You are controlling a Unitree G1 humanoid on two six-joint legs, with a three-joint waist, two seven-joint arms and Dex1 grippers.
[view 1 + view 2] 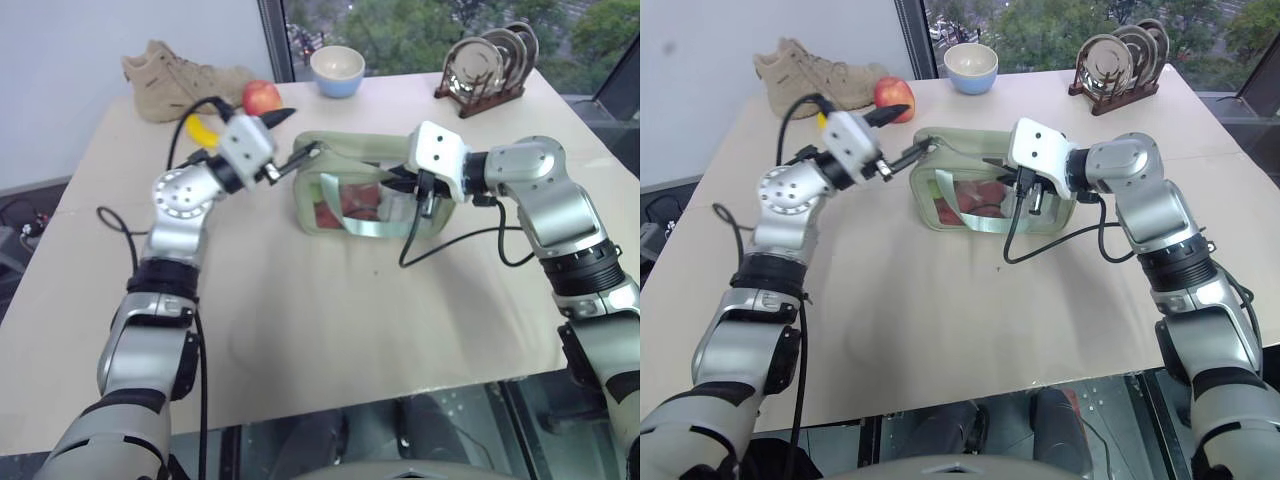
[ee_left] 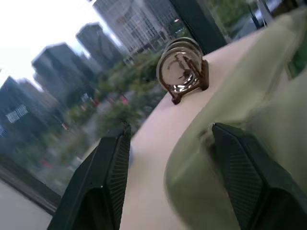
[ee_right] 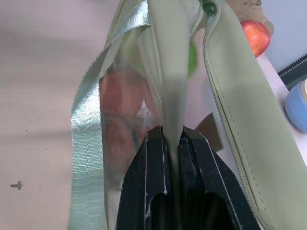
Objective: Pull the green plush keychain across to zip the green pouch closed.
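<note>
The green pouch (image 1: 345, 148) lies on the table, its clear side panel (image 1: 350, 205) facing me and a light green strap (image 3: 86, 134) hanging over it. My right gripper (image 3: 172, 130) is shut on a fold of the pouch's fabric at its right end (image 1: 395, 183). At the left end my left gripper (image 1: 303, 132) is about half open, with the pouch's rounded edge (image 2: 211, 158) just inside one finger (image 2: 244, 172). Of the green plush keychain I see only a bright lime patch (image 3: 191, 57) behind the pouch's fold.
A tan boot (image 1: 175, 70), a red apple (image 1: 262, 97) and a yellow banana (image 1: 203, 131) lie at the back left. A blue-and-white bowl (image 1: 337, 70) and a plate rack (image 1: 490, 65) stand along the far edge by the window. Bare tabletop (image 1: 330, 310) lies in front.
</note>
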